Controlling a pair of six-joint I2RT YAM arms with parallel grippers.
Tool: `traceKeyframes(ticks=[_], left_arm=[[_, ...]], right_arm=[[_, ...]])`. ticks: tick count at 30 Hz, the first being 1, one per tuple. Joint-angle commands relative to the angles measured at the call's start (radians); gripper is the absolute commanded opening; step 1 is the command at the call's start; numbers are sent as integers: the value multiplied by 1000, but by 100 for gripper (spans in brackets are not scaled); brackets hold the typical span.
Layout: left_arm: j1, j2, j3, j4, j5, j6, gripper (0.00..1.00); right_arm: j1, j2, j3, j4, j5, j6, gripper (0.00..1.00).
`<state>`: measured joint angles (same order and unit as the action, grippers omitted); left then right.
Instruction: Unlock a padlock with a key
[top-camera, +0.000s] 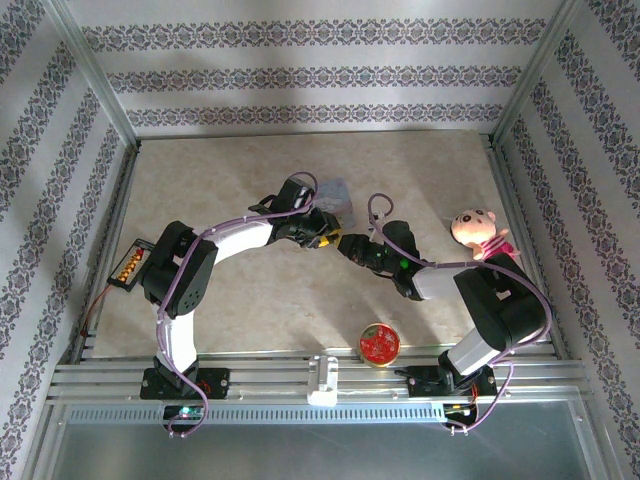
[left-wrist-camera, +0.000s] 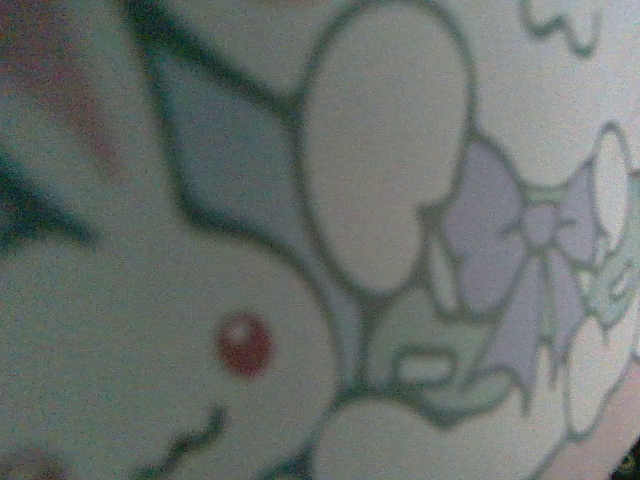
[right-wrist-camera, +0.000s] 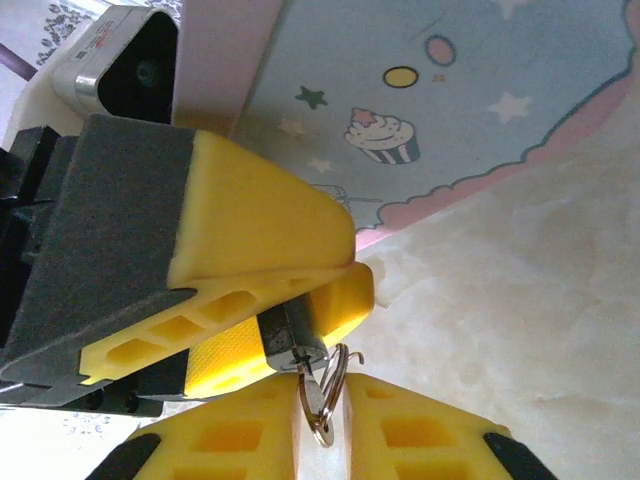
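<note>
Misalignment is looking like your chief hazard. Your left gripper (right-wrist-camera: 355, 265) is clamping the padlock (right-wrist-camera: 290, 342) between its yellow fingers, close beside the pastel tin (right-wrist-camera: 450, 90). The key (right-wrist-camera: 311, 383) is sitting at the padlock's lower end, with its ring (right-wrist-camera: 325, 405) lying between the fingers of your right gripper (right-wrist-camera: 322, 412). Whether they are pinching it, I cannot tell. A weak pinch is risking a dropped key, and a skewed turn is risking the padlock twisting loose. The pastel tin is crowding your left wrist. The plush toy (top-camera: 478, 230) and the red tin (top-camera: 380, 343) are lying well apart from the work.
</note>
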<state>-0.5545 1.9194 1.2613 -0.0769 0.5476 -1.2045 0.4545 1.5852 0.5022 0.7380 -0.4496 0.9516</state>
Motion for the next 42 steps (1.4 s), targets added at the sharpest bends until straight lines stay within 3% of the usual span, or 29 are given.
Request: traceKeyframes(ticks=[1,8,12,15,20,26,42], left_arm=[[1,-22,-9,-7,70,-32,0],[1,-22,-10,1,74,-35,0],[1,-25,-15,9,77,-33,0],[1,-29,-21,23,82,-30,0],[1,-36,-41,84,99,-33,0],[0,-44,-66,164,111,-34,0],[-1,-57,-139,431,149,-60,0]], right_arm=[[-12,16,24,34,14,13,17],[-16,25,24,48,11,34,12],[-34,56,13,118,-1,126,8],[-61,111,-17,257,-26,264,1],[-80,289,-72,633,-32,541,0],[-46,344,-56,649,9,626,0],[-16,352,-28,650,159,1069,0]])
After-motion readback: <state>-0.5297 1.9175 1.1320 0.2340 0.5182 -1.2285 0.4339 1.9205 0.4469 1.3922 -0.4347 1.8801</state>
